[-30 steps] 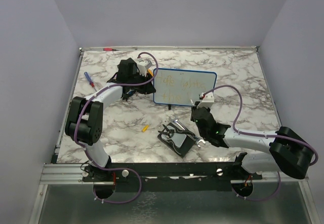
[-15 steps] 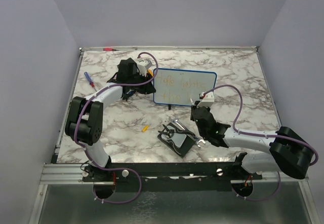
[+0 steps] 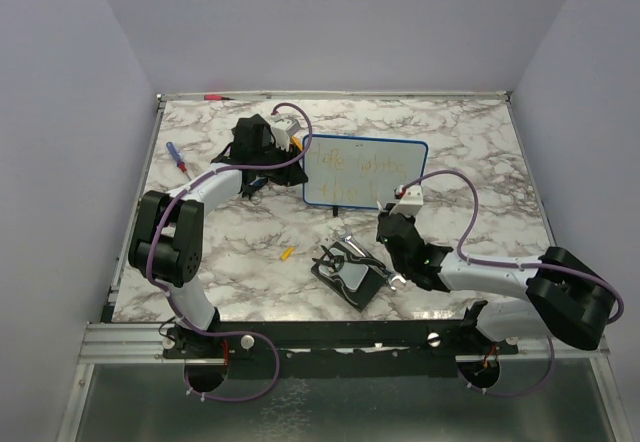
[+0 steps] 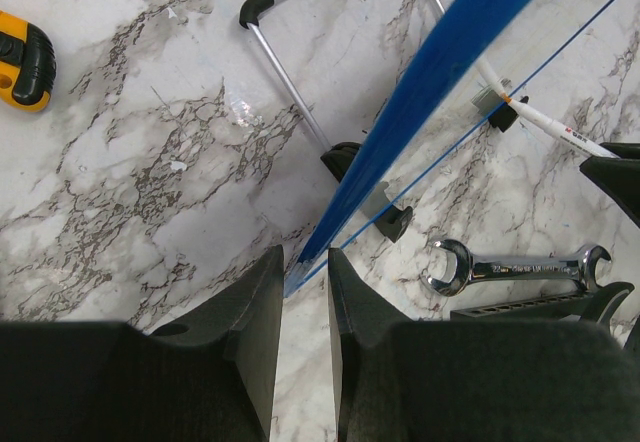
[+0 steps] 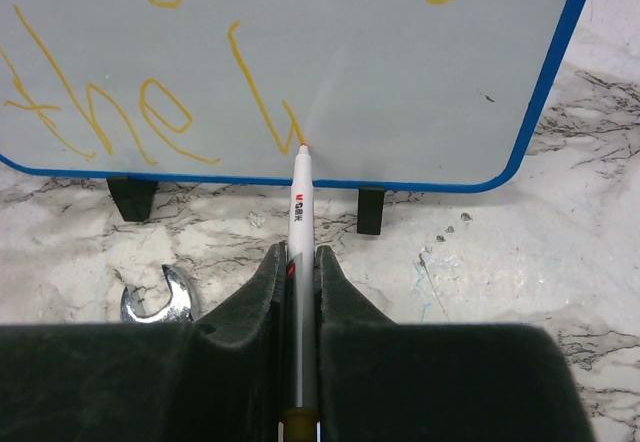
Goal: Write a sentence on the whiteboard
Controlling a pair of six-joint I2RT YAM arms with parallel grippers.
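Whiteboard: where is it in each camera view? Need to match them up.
Top external: whiteboard at table centre, toward the back.
Left wrist: edge-on, a blue diagonal strip from upper right to bottom centre.
Right wrist: face-on, filling the upper half.
Shared landmark: silver wrench, near the board's feet in both wrist views.

High at the left of the right wrist view, the orange sentence (image 5: 110,112) on the whiteboard (image 5: 400,62) reads "the" — then a long slanted stroke joined to a shorter one — while the marker (image 5: 300,212) bears a red-and-black brand mark (too small to read, like the stamp on the wrench (image 4: 520,265)).
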